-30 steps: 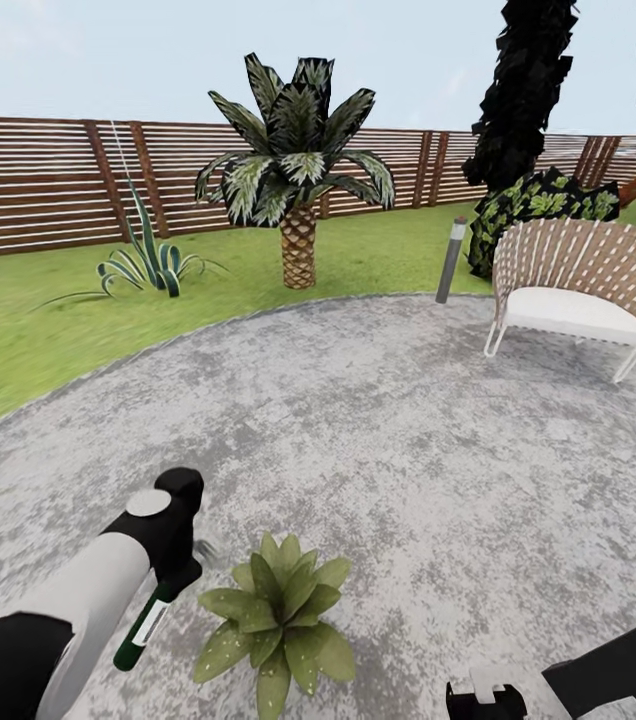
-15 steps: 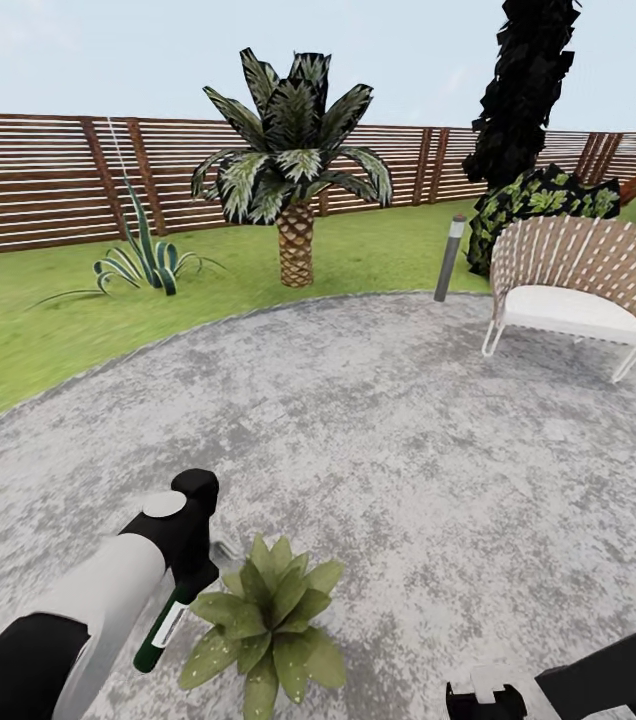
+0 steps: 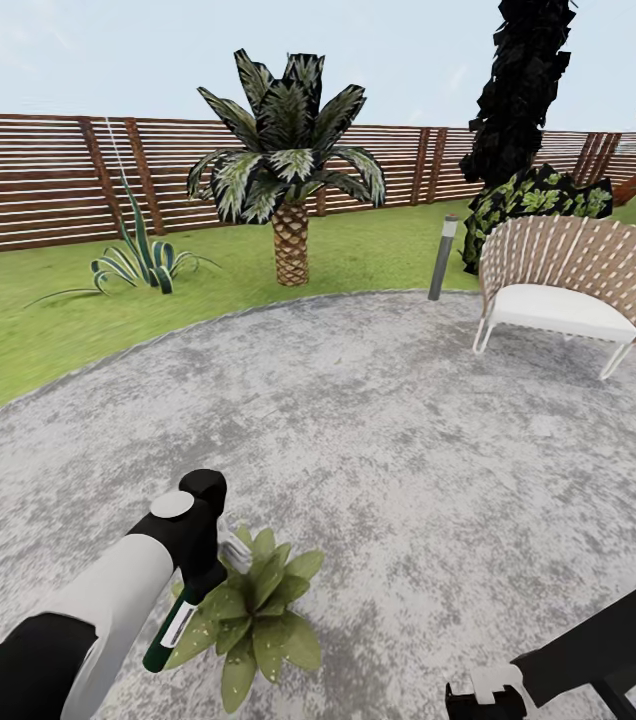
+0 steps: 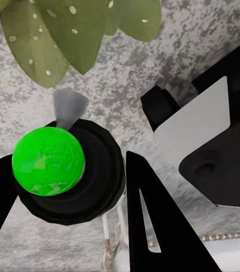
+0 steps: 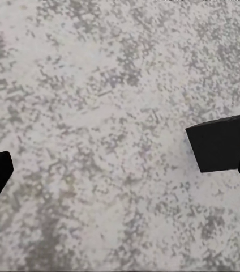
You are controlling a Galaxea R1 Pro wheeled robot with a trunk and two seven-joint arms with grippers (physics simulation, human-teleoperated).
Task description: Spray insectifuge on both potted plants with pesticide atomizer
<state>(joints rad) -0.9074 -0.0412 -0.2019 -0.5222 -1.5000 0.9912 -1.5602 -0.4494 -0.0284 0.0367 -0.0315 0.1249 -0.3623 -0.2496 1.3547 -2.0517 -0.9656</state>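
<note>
gravel patio (image 3: pixel 408 430); pesticide atomizer (image 3: pixel 173 632) steeply tilted

I see a dark green atomizer (image 3: pixel 171 632) with a white label, a bright green cap (image 4: pixel 48 160), white-speckled green plant leaves (image 3: pixel 249 612), mottled grey patio (image 3: pixel 388 430), and brown slatted fence (image 3: pixel 38 180).

Head view high over patio (image 3: pixel 408 420); wrist views close, facing its gravel
</note>
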